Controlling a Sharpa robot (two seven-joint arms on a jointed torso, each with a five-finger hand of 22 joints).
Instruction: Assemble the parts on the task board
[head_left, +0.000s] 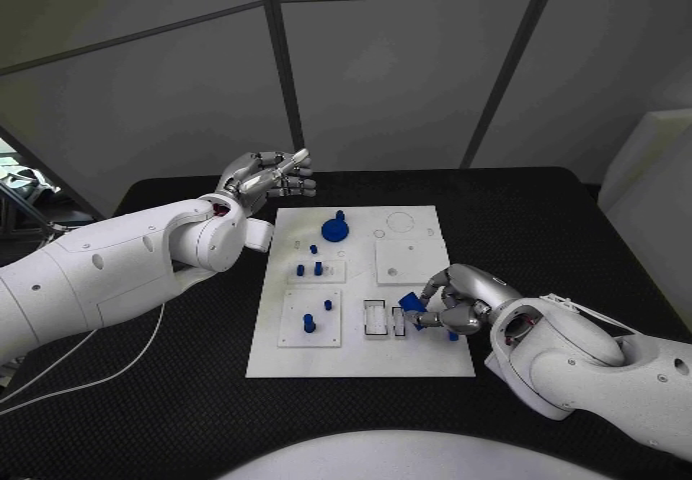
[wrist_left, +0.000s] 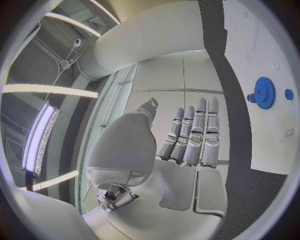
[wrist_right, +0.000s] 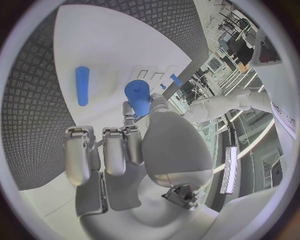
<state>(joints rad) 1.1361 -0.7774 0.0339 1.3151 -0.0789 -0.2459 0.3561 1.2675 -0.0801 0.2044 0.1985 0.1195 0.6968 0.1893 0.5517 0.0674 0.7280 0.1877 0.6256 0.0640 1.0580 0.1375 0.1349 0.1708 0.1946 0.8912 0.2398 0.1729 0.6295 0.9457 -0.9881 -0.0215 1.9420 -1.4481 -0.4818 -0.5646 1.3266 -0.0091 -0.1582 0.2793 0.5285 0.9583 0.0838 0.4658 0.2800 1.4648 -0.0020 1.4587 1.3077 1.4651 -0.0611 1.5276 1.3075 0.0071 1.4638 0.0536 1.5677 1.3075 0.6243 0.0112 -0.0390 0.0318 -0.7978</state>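
Head view: right hand (head_left: 450, 308) pinches a small blue cylindrical peg (wrist_right: 137, 96) above the white task board (head_left: 361, 360); left hand (head_left: 268, 177) open, far-left. A tilted peg could jam or slip.

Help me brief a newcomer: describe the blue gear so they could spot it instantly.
Start at the white task board in the middle of the black table. Go to its far end, near the left hand that hovers open past the board's far corner. The blue gear sits there: a wide toothed disc with a knob, far broader than the slim blue pegs nearby.
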